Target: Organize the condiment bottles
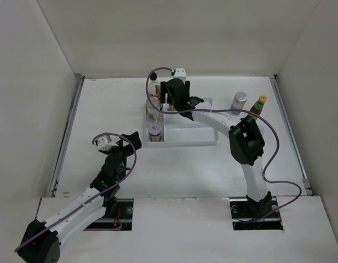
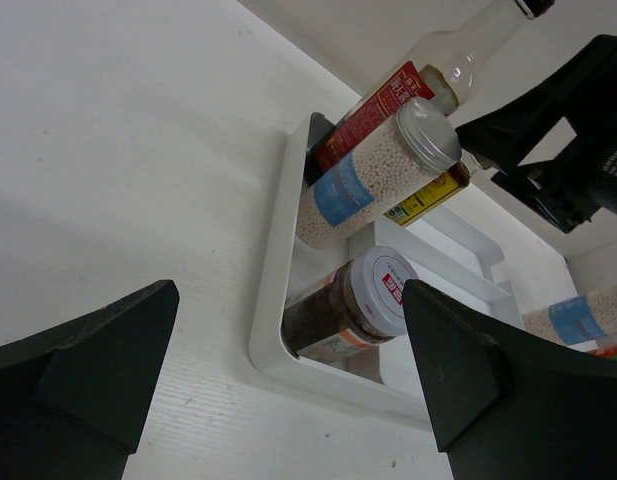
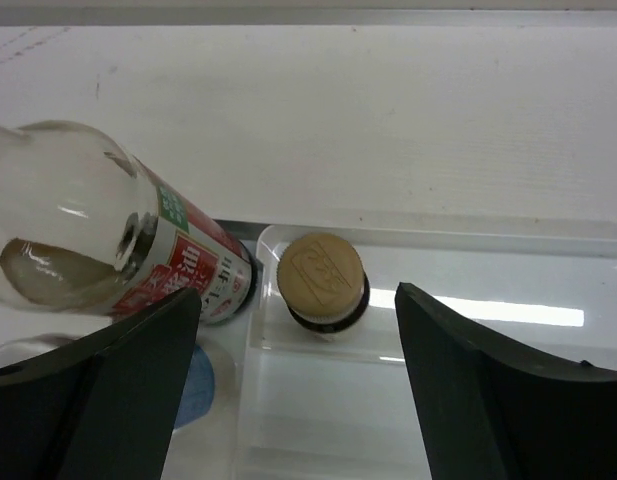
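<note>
A white divided tray point(image 1: 185, 137) lies mid-table. Its left column holds a tall clear bottle point(image 1: 153, 87) with a red label, a white-granule jar point(image 1: 153, 111) and a dark jar with a white lid point(image 1: 154, 130). My right gripper point(image 1: 177, 101) is open above the tray's back. A tiny dark yellow-capped bottle point(image 3: 321, 280) stands in a compartment between its fingers, untouched. My left gripper point(image 1: 127, 141) is open and empty above the table left of the tray, facing the dark jar point(image 2: 353, 305). A silver-lidded jar point(image 1: 239, 101) and a red sauce bottle point(image 1: 258, 105) stand right of the tray.
White walls enclose the table on three sides. The right arm point(image 1: 245, 142) reaches across the tray's right half. In the left wrist view the granule jar point(image 2: 378, 175) and the clear bottle point(image 2: 428, 75) stand behind the dark jar, with the right gripper's body point(image 2: 568, 130) beyond.
</note>
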Controlling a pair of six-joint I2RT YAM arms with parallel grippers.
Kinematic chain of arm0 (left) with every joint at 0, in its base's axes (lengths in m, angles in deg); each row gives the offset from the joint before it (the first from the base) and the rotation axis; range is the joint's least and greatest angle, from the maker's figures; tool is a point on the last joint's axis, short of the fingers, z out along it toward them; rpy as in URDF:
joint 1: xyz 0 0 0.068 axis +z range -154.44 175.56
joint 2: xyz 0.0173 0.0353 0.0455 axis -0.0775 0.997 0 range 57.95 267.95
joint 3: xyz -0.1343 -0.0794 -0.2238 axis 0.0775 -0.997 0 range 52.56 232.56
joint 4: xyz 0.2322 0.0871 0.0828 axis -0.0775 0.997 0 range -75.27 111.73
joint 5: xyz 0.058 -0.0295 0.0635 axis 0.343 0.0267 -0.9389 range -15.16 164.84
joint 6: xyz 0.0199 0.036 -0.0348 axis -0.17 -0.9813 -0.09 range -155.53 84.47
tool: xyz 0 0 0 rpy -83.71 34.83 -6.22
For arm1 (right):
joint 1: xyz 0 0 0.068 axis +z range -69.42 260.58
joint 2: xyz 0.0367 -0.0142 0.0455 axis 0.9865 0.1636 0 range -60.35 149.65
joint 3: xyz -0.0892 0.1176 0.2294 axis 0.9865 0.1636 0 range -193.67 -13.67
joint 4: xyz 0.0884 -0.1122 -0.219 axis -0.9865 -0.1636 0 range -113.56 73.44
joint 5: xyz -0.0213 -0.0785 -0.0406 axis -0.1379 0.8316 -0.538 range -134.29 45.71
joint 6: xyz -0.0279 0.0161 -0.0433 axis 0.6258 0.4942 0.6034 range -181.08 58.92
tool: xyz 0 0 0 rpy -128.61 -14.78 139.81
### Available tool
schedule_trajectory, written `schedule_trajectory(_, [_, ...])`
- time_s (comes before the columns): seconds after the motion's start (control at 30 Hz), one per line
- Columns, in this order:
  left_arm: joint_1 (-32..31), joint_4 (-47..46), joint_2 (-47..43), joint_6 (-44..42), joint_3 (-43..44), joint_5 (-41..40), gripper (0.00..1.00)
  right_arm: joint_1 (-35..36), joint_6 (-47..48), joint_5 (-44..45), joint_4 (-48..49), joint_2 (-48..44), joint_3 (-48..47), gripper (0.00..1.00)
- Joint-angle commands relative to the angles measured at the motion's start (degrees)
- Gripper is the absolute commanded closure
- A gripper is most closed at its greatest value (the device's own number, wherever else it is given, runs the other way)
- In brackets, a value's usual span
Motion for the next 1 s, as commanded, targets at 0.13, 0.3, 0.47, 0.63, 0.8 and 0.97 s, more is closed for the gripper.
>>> schedule_trajectory(0.13, [0.4, -1.4, -1.6, 0.3, -0.2, 0.4, 0.03, -0.8, 2.3, 3.9, 3.6, -23.6, 13.0, 0.07])
schedule_trajectory(0.3, [0.4, -1.1, -2.0, 0.2, -0.2, 0.4, 0.03, -9.9, 1.6, 7.3, 3.3, -34.0, 26.7, 0.03])
schedule_trajectory(0.47, [0.0, -1.2, -1.5, 0.2, 0.1, 0.4, 0.03, -18.6, 0.7, 9.8, 1.0, -35.8, 32.2, 0.02])
schedule_trajectory(0.63, [-0.1, -1.3, -1.5, 0.2, 0.1, 0.4, 0.03, -23.6, 0.6, 9.7, -0.6, -33.5, 32.4, 0.02])
schedule_trajectory(0.8, [-0.2, -1.6, -0.5, 0.2, 0.2, 0.4, 0.03, -25.3, 0.8, 9.2, -0.6, -31.4, 32.2, 0.02])
schedule_trajectory(0.97, [-0.4, -2.4, 0.4, 0.3, 0.2, 0.5, 0.03, -27.3, 0.5, 7.6, -0.2, -28.1, 30.8, 0.03])
